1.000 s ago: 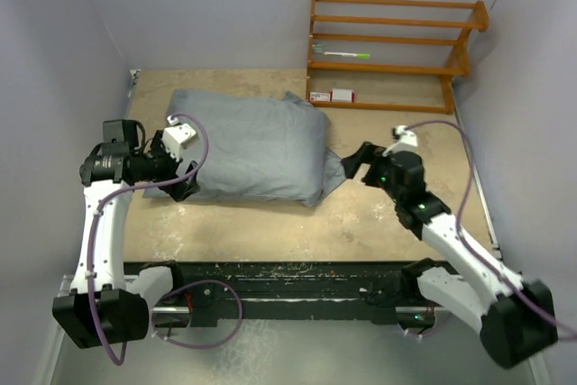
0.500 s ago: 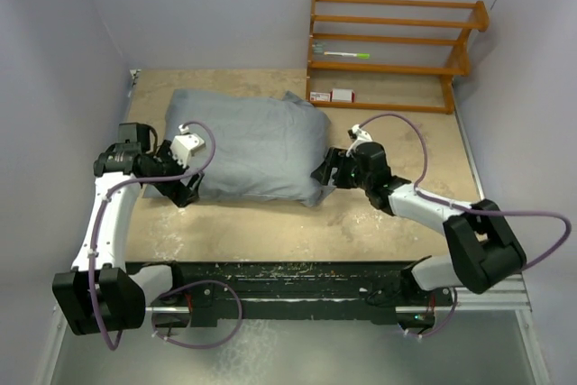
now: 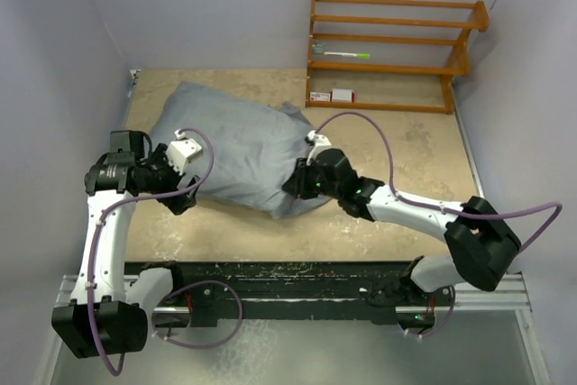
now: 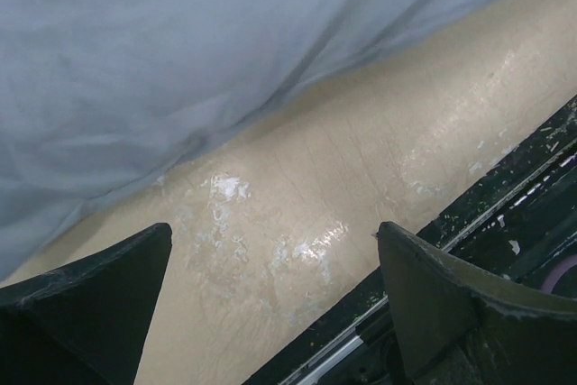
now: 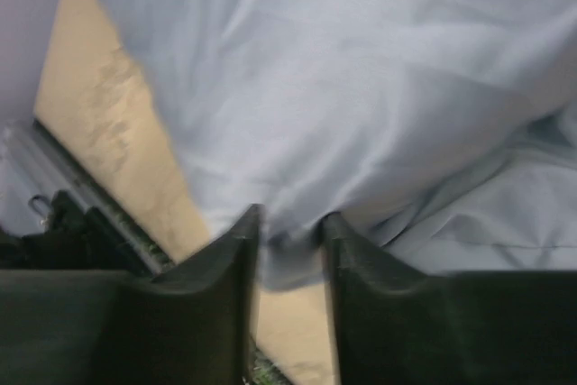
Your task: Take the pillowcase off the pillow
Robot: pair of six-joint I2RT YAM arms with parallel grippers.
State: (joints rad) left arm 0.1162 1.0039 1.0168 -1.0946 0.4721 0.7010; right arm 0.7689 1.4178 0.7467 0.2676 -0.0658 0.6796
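We judge the pillowcase (image 3: pixel 239 146) limp, light (likely slippery); take it by loose edge folds. Our right gripper (image 5: pixel 288 239) is nearly closed, pinching one; left gripper (image 4: pixel 275 233) wide apart, empty, fabric just beyond.

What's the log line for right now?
left jaws: open, empty | right jaws: shut on pillowcase edge | pillowcase: not off yet

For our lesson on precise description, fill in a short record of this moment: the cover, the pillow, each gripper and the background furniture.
pillowcase: blue-grey, wrinkled, bulging, lying on the table
pillow: not visible, presumably inside the pillowcase
left gripper: open, empty, over bare table beside the pillowcase's near edge
right gripper: closed on a fold of cloth at the pillowcase's right end
wooden rack: far right, by the back wall
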